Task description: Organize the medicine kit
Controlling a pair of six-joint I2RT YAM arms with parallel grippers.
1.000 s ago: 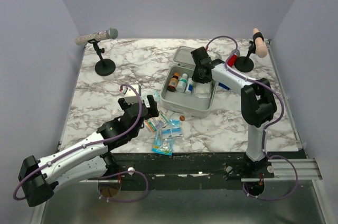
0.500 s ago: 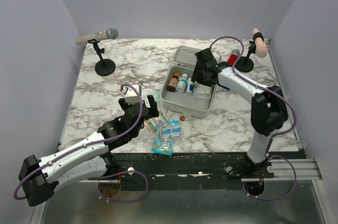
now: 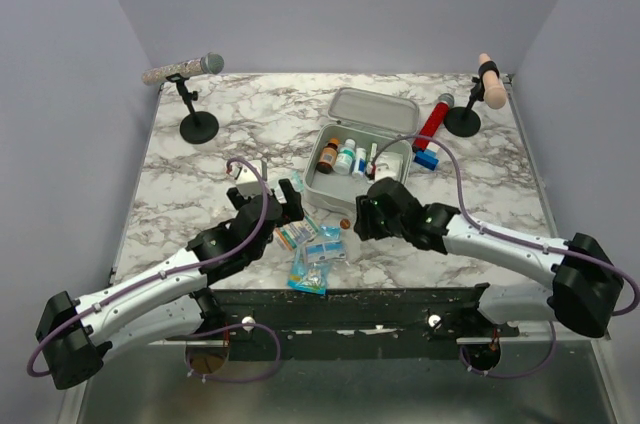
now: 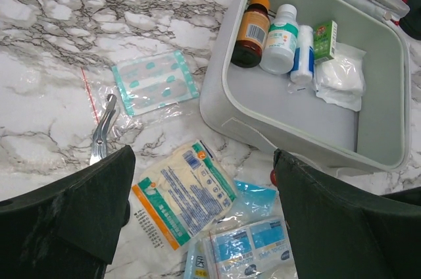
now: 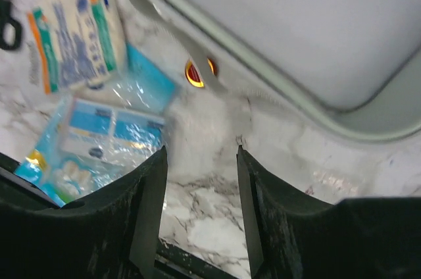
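Observation:
The medicine kit [image 3: 375,109] lies open in the middle of the table, lid back. Inside it stand a brown bottle [image 4: 252,32], a white bottle [image 4: 279,39] and a green box [image 4: 325,32], with a white packet [image 4: 339,78] beside them. In front of the kit lie a glove packet [image 4: 184,193], blue wipe sachets [image 4: 253,243], a plaster strip [image 4: 154,81] and metal scissors [image 4: 102,131]. My left gripper [image 4: 204,160] hovers open over these packets. My right gripper [image 3: 365,216] is low at the kit's front wall [image 5: 296,29], open and empty over bare marble [image 5: 200,160].
A small red round thing [image 5: 195,73] lies against the kit's front wall. A red cylinder [image 3: 432,122] and a blue item [image 3: 425,159] lie right of the kit. A microphone stand [image 3: 198,127] is at the back left, a peach-topped stand [image 3: 462,122] at the back right.
My right arm has come out of the kit and swung down to the table's front, beside the packets, its jaws now wider apart. The left arm has not moved.

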